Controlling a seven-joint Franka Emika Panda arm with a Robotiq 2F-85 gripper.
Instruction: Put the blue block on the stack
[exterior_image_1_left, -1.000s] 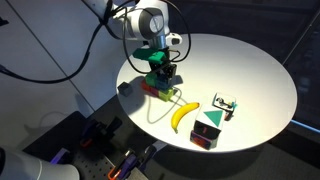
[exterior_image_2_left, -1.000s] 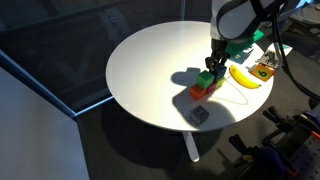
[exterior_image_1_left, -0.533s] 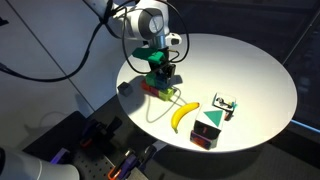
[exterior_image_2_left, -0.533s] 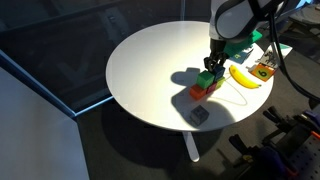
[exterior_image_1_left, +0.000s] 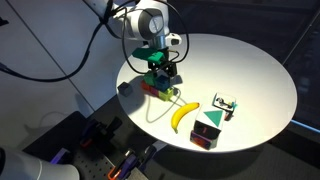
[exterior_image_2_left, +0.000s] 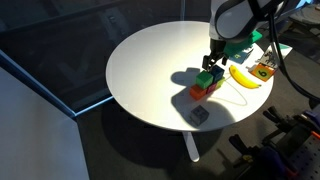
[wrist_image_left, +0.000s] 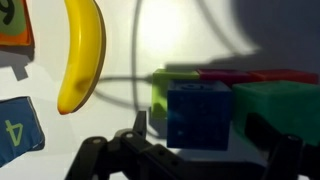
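Note:
The blue block (wrist_image_left: 200, 115) rests on top of the stack (wrist_image_left: 158, 95), with lime green and red showing beneath and beside it. In the wrist view my gripper (wrist_image_left: 200, 128) straddles the block, open, with a gap between each finger and the block's sides. Both exterior views show the gripper (exterior_image_1_left: 162, 70) (exterior_image_2_left: 213, 66) low over the green and red stack (exterior_image_1_left: 155, 86) (exterior_image_2_left: 206, 86) near the table's edge. There the blue block shows below the fingers.
A banana (exterior_image_1_left: 182, 115) (exterior_image_2_left: 245, 77) (wrist_image_left: 80, 55) lies close beside the stack. A pile with a green triangular piece (exterior_image_1_left: 208, 130) and a small card (exterior_image_1_left: 225, 105) sit further along the round white table (exterior_image_1_left: 250, 70). A grey cube (exterior_image_2_left: 199, 116) lies near the table rim.
The arm has stayed over the stack. The jaws have parted from the blue block.

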